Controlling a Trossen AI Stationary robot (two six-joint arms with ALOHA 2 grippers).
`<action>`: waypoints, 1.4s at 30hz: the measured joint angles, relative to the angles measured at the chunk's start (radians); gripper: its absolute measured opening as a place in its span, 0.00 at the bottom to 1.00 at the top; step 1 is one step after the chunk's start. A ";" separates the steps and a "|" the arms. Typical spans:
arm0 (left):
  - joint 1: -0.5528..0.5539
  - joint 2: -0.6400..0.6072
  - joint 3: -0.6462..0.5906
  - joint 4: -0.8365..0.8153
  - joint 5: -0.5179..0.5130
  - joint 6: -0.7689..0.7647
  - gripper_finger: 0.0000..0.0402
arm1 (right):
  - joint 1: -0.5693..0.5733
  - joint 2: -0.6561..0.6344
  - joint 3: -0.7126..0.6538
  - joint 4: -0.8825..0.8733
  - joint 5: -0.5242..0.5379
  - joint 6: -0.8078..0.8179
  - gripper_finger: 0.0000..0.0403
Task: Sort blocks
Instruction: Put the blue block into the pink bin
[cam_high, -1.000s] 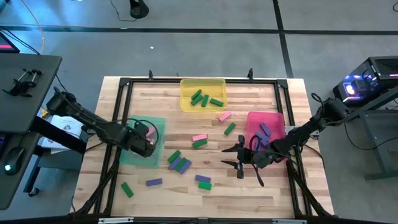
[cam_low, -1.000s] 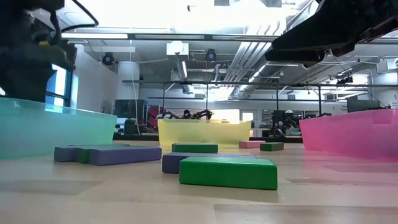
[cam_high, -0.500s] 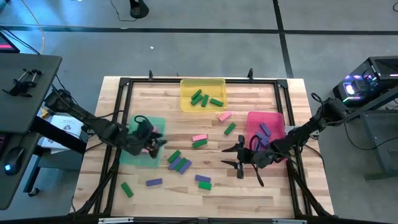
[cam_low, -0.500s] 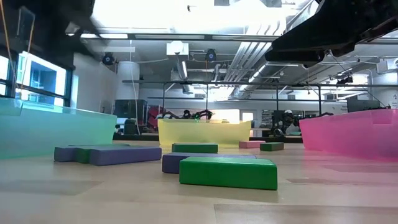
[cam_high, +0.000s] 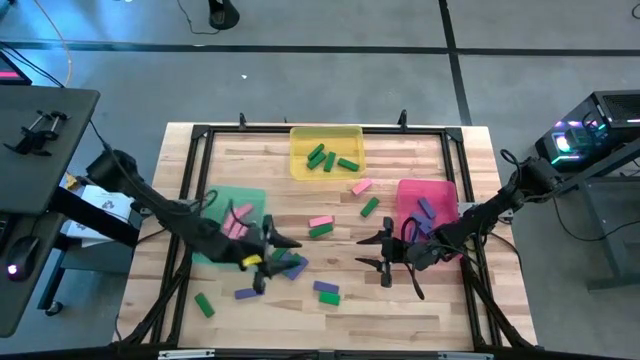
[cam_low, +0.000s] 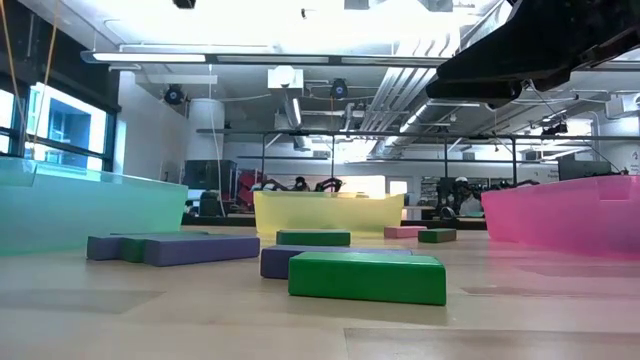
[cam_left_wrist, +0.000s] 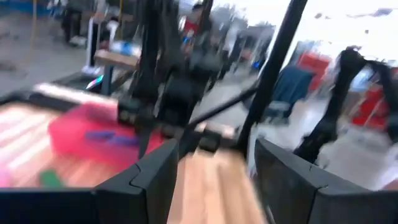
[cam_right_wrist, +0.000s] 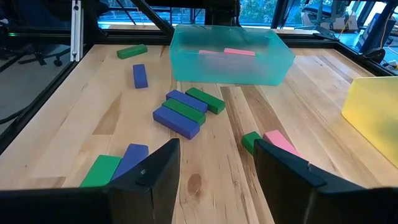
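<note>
Small bar blocks lie flat on the wooden table: a blue-purple and green cluster (cam_high: 288, 264), a pink and green pair (cam_high: 320, 226), and others near the front (cam_high: 326, 291). Pink blocks (cam_high: 237, 224) lie in the teal-green tray (cam_high: 215, 250), green ones (cam_high: 330, 158) in the yellow tray (cam_high: 300, 135), and blue-purple ones (cam_high: 427, 210) in the pink tray (cam_high: 440, 190). My left gripper (cam_high: 271, 263) is open and empty above the cluster, just right of the teal-green tray. My right gripper (cam_high: 376, 253) is open and empty, left of the pink tray.
A black frame (cam_high: 200, 135) runs around the table's edge. In the low view a green block (cam_low: 367, 277) lies nearest, with the three trays behind it. Bare wood lies along the front (cam_high: 400, 310) and between the yellow and teal-green trays (cam_high: 250, 165).
My left gripper has gone from over the teal-green tray toward the table's right and near edges, turning as it went, and now stands over the block cluster. Pink blocks now show in the tray where it was. My right arm has kept still.
</note>
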 joint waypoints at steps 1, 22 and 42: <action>0.001 0.024 0.009 -0.023 -0.005 -0.012 0.50 | 0.000 0.000 0.000 0.000 0.000 0.000 0.47; -0.006 0.438 0.657 -1.376 0.360 -0.561 0.50 | -0.018 0.000 0.000 0.024 0.000 0.026 0.47; -0.418 0.465 0.440 -1.593 0.485 -1.116 0.50 | -0.032 0.000 0.000 0.018 0.000 0.015 0.47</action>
